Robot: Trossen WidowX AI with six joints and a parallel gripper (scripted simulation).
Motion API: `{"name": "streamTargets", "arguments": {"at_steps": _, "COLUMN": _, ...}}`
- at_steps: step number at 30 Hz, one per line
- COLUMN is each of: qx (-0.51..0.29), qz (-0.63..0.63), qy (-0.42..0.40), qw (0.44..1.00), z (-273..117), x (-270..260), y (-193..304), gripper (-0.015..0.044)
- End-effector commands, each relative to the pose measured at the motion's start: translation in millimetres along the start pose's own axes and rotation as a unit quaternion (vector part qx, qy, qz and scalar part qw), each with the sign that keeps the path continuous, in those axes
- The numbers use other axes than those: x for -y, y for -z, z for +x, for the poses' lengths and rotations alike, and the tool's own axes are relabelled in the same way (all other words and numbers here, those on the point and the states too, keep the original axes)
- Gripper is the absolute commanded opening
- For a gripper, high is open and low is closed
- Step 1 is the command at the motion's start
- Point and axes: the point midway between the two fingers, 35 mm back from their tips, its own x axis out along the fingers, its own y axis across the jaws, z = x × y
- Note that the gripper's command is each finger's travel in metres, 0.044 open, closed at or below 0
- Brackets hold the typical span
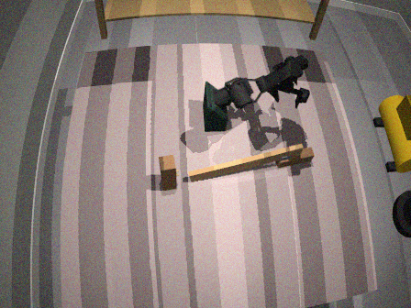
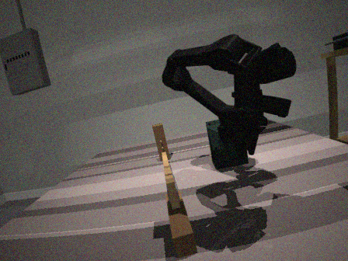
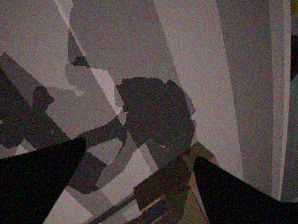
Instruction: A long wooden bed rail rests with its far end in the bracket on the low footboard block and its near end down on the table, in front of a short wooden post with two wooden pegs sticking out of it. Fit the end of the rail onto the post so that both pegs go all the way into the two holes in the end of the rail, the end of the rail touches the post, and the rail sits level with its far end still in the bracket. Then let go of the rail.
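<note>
Top view: rail (image 1: 245, 163) lies across the striped table (image 1: 115, 206), long axis running roughly 3 to 9 o'clock; its 3 o'clock end sits in the bracket of the footboard block (image 1: 306, 156), its 9 o'clock end is down just short of the post (image 1: 167, 170), a small gap between them, not touching; gripper (image 1: 300, 95) hangs at about 1 o'clock from the rail's middle, well apart from it, fingers spread wide, nothing between them; arm base (image 1: 215, 107) sits at 12 o'clock of the rail.

Exterior view: rail (image 2: 171, 186) slopes, far end low by the post (image 2: 160, 140), near end raised in the block (image 2: 180, 231); pegs on the post are too small and dim to make out, probably facing the rail end; gripper (image 2: 252, 149) points down, above the table, clear of the wood.

Wrist view: both dark fingers frame the lower edge, wide apart, empty; a brown piece, likely the block (image 3: 175, 187), shows at 6 o'clock in shadow.

Handling judgement: rail looks rigid, light, plain wood, not fragile, faces fairly grippy; long lever, so a hold near the post end gives best control of lift and push; grip across the narrow side faces, short of the holes; block end may slip from the bracket if lifted too steeply.
</note>
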Motion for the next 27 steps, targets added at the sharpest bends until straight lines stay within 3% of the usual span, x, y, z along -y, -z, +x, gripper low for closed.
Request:
{"name": "streamTargets", "arguments": {"at_steps": 1, "qx": -0.001, "qz": 0.000, "qy": 0.000, "qw": 1.000, "z": 0.1, "x": 0.2, "y": 0.0, "gripper": 0.0426}}
{"name": "streamTargets", "arguments": {"at_steps": 15, "qx": -0.162, "qz": 0.049, "qy": 0.001, "qw": 0.986, "z": 23.4, "x": 28.0, "y": 13.0, "gripper": 0.0440}}
{"name": "streamTargets", "arguments": {"at_steps": 27, "qx": -0.305, "qz": 0.146, "qy": 0.002, "qw": 0.941, "z": 50.7, "x": 64.5, "y": 70.6, "gripper": 0.0440}}
